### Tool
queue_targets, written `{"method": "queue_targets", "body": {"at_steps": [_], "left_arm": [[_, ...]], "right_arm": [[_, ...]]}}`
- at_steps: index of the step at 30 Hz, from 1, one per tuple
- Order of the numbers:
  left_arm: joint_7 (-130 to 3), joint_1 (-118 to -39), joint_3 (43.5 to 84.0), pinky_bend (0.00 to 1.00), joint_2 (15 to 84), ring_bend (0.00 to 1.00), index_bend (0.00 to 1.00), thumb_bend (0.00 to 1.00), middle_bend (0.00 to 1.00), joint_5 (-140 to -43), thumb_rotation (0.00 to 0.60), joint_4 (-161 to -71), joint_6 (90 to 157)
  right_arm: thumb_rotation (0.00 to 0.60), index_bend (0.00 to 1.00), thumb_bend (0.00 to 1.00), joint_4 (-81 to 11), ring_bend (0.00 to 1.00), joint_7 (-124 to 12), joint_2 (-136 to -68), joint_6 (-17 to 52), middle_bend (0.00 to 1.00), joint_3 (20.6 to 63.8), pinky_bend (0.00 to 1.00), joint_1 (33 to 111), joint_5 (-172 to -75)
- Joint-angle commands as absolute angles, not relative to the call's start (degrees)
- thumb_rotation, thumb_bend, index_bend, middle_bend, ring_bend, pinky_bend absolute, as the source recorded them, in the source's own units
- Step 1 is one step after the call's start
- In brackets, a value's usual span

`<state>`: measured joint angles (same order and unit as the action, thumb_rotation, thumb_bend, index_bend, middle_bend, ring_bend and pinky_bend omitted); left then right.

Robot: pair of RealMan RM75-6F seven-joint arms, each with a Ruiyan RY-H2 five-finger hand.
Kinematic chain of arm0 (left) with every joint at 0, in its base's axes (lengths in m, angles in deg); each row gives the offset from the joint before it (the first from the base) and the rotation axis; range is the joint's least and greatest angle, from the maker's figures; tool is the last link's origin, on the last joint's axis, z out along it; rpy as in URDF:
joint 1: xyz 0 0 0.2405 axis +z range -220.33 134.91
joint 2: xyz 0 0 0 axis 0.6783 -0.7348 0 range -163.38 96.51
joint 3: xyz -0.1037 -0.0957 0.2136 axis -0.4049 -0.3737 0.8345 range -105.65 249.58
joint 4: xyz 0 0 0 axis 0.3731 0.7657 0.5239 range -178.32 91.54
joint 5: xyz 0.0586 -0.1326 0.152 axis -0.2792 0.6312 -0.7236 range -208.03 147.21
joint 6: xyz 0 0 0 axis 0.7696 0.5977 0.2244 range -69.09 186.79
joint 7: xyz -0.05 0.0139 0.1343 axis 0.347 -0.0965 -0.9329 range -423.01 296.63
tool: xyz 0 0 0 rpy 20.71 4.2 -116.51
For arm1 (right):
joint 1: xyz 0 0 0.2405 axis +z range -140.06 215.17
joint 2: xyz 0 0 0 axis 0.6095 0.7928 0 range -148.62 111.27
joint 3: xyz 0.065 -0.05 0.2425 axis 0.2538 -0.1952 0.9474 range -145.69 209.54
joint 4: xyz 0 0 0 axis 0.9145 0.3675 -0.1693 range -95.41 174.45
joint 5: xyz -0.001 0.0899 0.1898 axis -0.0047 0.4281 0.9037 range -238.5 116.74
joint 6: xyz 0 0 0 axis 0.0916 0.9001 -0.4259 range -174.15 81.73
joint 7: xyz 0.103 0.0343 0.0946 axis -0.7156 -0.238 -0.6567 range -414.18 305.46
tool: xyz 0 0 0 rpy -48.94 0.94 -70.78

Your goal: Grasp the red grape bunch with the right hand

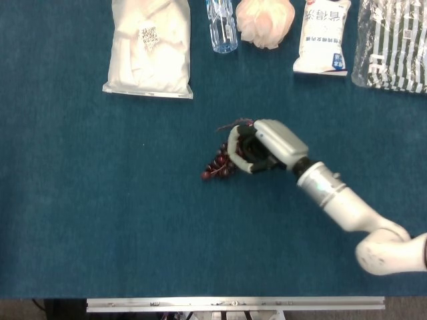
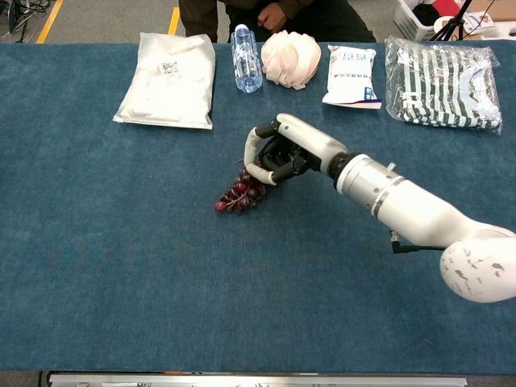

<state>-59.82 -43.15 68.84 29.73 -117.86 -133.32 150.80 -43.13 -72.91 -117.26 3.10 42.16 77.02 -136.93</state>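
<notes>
The red grape bunch (image 1: pixel 217 166) (image 2: pixel 239 195) lies on the blue tablecloth near the middle. Its dark berries trail down-left, and a thin stem (image 1: pixel 231 123) pokes out above the fingers. My right hand (image 1: pixel 261 147) (image 2: pixel 284 153) reaches in from the right. Its curled fingers pass above the bunch's upper right end, which is hidden beneath them. The lower berries still touch the cloth. My left hand shows in neither view.
Along the far edge lie a white bag (image 1: pixel 149 47), a water bottle (image 1: pixel 221 25), a pink bundle (image 1: pixel 265 21), a white pouch (image 1: pixel 322 37) and a bagged striped garment (image 1: pixel 393 43). A person (image 2: pixel 266 12) sits behind the table. The table's front rail (image 1: pixel 233 304) runs below.
</notes>
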Motion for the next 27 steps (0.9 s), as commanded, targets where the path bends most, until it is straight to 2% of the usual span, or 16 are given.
{"method": "queue_targets", "body": {"at_steps": [1, 3, 8, 12, 18, 23, 27], "left_arm": [[-59.7, -43.2, 68.8, 0.17, 29.7, 0.23, 0.32, 0.25, 0.31, -117.8, 0.6, -133.2, 150.7], [-59.5, -43.4, 68.7, 0.17, 29.8, 0.23, 0.32, 0.25, 0.31, -117.8, 0.6, -132.9, 150.6], [-59.7, -43.8, 68.4, 0.17, 30.0, 0.23, 0.32, 0.25, 0.31, -117.4, 0.6, -132.6, 150.0], [-60.6, -44.2, 68.5, 0.17, 29.9, 0.23, 0.32, 0.25, 0.31, -116.9, 0.6, -133.0, 148.9], [-62.0, -45.0, 68.4, 0.17, 30.1, 0.23, 0.32, 0.25, 0.31, -117.2, 0.6, -133.6, 148.0], [-63.0, -45.6, 68.2, 0.17, 31.2, 0.23, 0.32, 0.25, 0.31, -118.9, 0.6, -132.3, 149.2], [-62.8, -45.9, 68.4, 0.17, 31.3, 0.23, 0.32, 0.25, 0.31, -119.4, 0.6, -132.4, 148.9]], "right_arm": [[0.6, 0.91, 0.39, -49.3, 0.76, -69.2, -110.4, 7.9, 0.8, 40.6, 0.75, 73.9, -139.4], [0.6, 0.89, 0.39, -51.3, 0.73, -65.4, -107.0, 11.2, 0.78, 39.4, 0.71, 72.0, -140.8], [0.6, 0.71, 0.39, -53.3, 0.61, -53.8, -100.4, 20.0, 0.66, 36.5, 0.59, 67.2, -144.5], [0.6, 0.63, 0.39, -54.8, 0.52, -45.1, -95.3, 27.2, 0.59, 34.9, 0.52, 62.5, -145.6], [0.6, 0.57, 0.38, -59.0, 0.48, -36.0, -88.0, 35.4, 0.55, 34.2, 0.49, 56.3, -144.8], [0.6, 0.48, 0.38, -64.2, 0.43, -31.1, -82.4, 40.1, 0.51, 33.7, 0.49, 51.8, -142.5], [0.6, 0.48, 0.38, -66.3, 0.42, -30.0, -79.7, 42.4, 0.51, 32.4, 0.49, 48.6, -142.2]]}}
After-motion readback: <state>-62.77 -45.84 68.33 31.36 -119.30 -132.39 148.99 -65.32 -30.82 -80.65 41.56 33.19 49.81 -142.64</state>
